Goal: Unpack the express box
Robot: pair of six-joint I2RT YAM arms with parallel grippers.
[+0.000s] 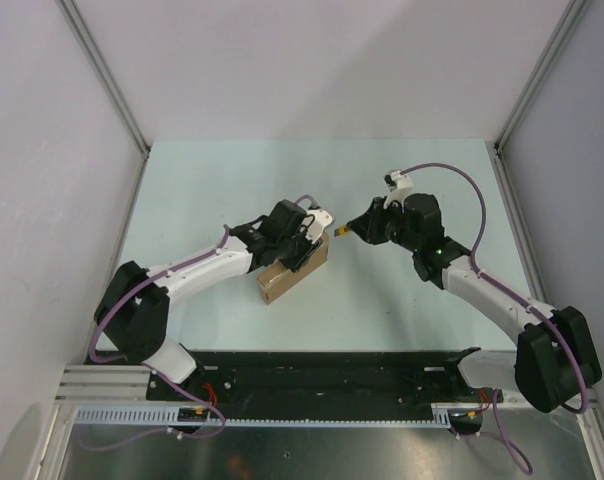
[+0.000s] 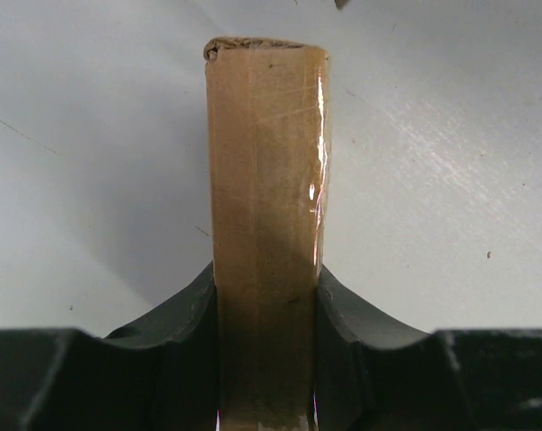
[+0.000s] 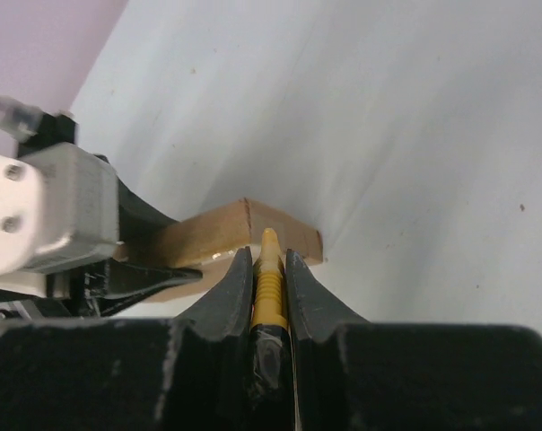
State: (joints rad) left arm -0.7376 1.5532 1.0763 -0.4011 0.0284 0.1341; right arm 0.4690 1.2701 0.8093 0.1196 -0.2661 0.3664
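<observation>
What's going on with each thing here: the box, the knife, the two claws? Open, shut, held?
express box: shut, shiny tape along its edge, clamped in the left claw.
left claw: closed on the express box.
utility knife: held in the right claw, tip pointing at the box's end; whether it touches, I cannot tell.
right claw: closed tight on the utility knife.

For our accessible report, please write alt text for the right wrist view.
The right gripper, shut on a yellow utility knife, points its tip at the end of the express box on a pale table. The left gripper clamps the box at the frame's left.
</observation>
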